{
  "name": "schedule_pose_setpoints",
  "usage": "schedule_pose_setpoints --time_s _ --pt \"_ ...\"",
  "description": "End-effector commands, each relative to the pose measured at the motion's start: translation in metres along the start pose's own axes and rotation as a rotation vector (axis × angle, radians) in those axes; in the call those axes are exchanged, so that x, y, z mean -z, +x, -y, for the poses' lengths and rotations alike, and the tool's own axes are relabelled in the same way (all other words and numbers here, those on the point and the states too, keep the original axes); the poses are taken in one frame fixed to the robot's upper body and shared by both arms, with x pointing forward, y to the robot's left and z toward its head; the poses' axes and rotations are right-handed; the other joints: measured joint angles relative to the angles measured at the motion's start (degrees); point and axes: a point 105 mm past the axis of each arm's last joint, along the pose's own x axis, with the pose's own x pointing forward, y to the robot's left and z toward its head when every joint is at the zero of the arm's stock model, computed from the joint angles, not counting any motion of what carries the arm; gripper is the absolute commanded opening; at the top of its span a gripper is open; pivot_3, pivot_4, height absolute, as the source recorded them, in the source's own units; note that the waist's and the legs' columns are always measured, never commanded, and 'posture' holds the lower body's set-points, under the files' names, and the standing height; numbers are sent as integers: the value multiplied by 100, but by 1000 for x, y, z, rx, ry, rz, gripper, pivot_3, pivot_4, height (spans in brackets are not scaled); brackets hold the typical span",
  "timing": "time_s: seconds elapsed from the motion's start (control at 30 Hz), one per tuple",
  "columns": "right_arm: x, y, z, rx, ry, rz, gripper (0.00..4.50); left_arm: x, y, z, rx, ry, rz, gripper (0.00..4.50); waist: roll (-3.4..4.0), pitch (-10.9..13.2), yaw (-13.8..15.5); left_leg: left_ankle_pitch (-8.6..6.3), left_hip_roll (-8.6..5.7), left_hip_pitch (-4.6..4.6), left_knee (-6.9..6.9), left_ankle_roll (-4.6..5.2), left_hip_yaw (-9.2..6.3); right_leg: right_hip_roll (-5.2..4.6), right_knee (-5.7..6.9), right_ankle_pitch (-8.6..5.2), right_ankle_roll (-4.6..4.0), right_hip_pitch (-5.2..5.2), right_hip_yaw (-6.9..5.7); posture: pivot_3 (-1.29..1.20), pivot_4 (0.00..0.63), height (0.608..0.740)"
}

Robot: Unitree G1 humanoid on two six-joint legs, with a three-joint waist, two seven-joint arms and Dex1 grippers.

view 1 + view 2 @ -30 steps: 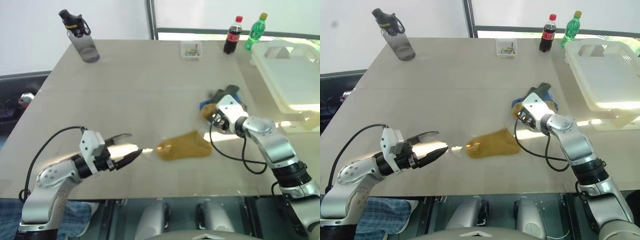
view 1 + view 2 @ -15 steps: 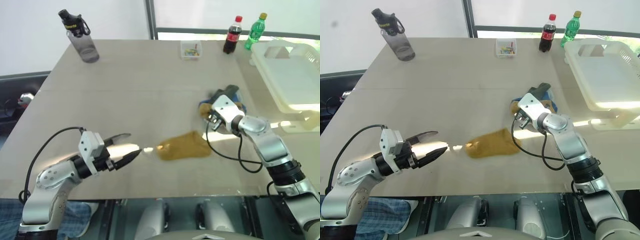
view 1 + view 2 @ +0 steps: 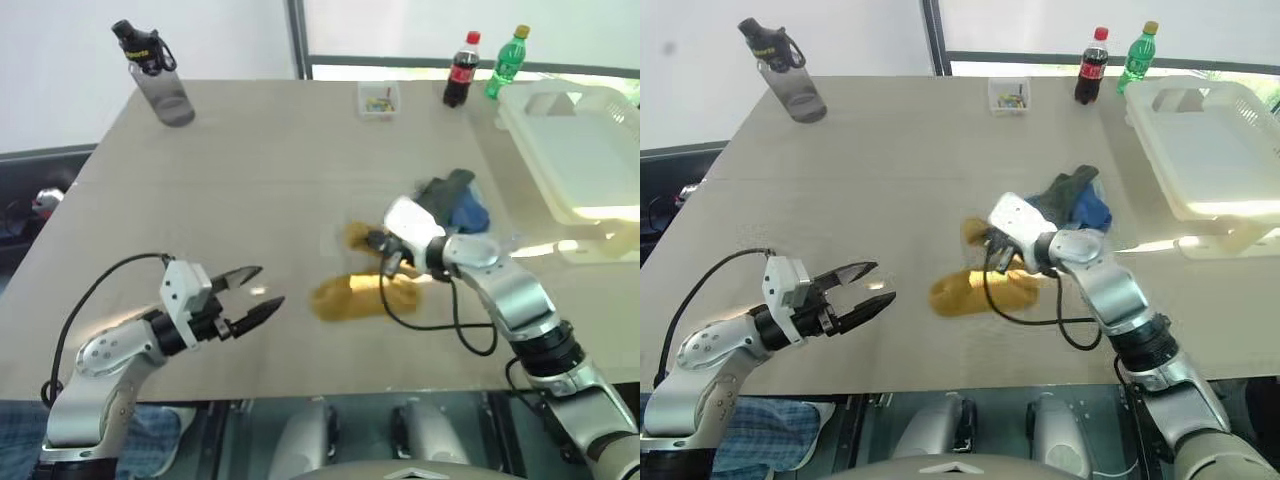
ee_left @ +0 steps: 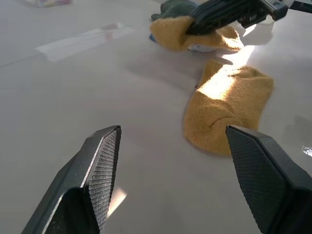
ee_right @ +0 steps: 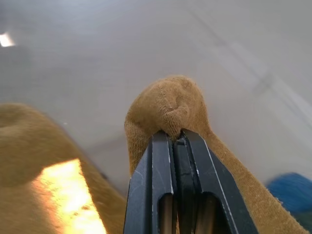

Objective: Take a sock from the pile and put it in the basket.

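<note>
Right now the right tool (image 3: 372, 241) is clenched on a mustard sock (image 5: 170, 105), pinching a fold of it just above the counter (image 3: 250, 180). A second mustard sock (image 3: 350, 294) lies flat at about six o'clock from that tool. Two more socks, one blue (image 3: 468, 212) and one dark grey-green (image 3: 443, 187), make up the pile at its two o'clock. The left tool (image 3: 262, 288) hangs released, fingers spread, well off at nine o'clock. One basket (image 3: 575, 150) sits at the counter's far right edge, beside two bottles (image 3: 459, 70).
</note>
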Motion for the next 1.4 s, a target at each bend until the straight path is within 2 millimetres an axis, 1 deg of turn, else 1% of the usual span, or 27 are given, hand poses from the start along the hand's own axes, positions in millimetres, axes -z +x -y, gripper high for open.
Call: schedule_pose_setpoints --time_s 0.03,0.17,0.33,0.43,0.6,0.63,0.77,0.9,1.03,1.13,1.2,1.27,1.3,1.4 --pt "-21 16 -11 -47 -85 45 16 -13 2 3 15 41 25 3660 -1 0 8 0 0 0 0 0 0 0 0 0 0 0 0 0 150 740" --pt "-33 37 -30 -122 -169 71 16 -14 1 4 12 39 23 3660 -1 0 14 0 -1 0 1 -1 0 -1 -1 0 0 0 -2 0 150 740" --pt "-39 54 -42 -172 -260 97 16 -14 1 5 6 38 22 3660 -1 0 10 2 -2 -1 1 -3 0 1 -1 0 0 -1 -2 0 150 740" --pt "-38 59 -43 -169 -307 101 889 -15 1 6 -3 39 25 3660 -1 0 4 2 -3 0 1 -4 0 2 0 0 0 -1 -2 0 150 740" --pt "-38 57 -31 -117 -328 120 3146 -15 1 7 -12 36 26 3660 -2 0 4 4 -2 0 1 -8 -1 3 0 0 0 -1 -2 0 150 740" --pt "-40 54 -28 -115 -315 132 3642 -15 1 8 -13 36 26 3660 -2 0 5 4 -3 0 1 -8 -1 2 0 0 0 -1 -1 0 150 740" --pt "-49 33 -16 -108 -246 176 3642 -14 1 9 -13 30 23 3660 -2 2 14 5 -2 -1 1 -9 -1 1 0 0 0 -1 -2 0 150 740" --pt "-46 9 -9 -105 -192 174 3642 -12 2 10 -14 24 17 3660 -2 1 22 4 -2 -1 0 -9 -3 -2 -2 0 0 0 -2 0 150 740" --pt "-33 -16 1 -70 -114 131 3642 -9 4 9 -35 17 6 3660 -2 2 21 4 -2 -1 -1 -8 -3 -6 -3 0 0 0 -1 0 150 740" --pt "-17 -31 14 -14 -13 80 3642 -6 4 7 -59 -7 -5 3660 -3 2 21 4 -2 0 -1 -8 -4 -7 -1 0 0 0 -1 0 150 740" --pt "-2 -39 21 21 49 29 3642 -4 4 4 -78 -19 -16 3660 -3 2 19 3 -1 0 -2 -7 -5 -8 -2 0 -1 0 -1 0 150 740" --pt "13 -45 26 45 113 -33 3642 0 5 0 -104 -28 -34 3660 -3 2 22 3 -1 0 -3 -7 -5 -10 -3 0 -1 0 -1 0 150 740" --pt "17 -47 28 51 148 -50 3642 1 7 -2 -119 -31 -40 3660 -3 2 22 3 -1 0 -3 -7 -5 -11 -4 0 -1 0 -1 0 150 740" --pt "16 -44 20 28 229 -54 3642 3 8 -7 -150 -52 -57 3660 -3 2 11 3 -1 -1 -4 -7 -5 -11 -3 0 -1 0 -1 0 150 740"
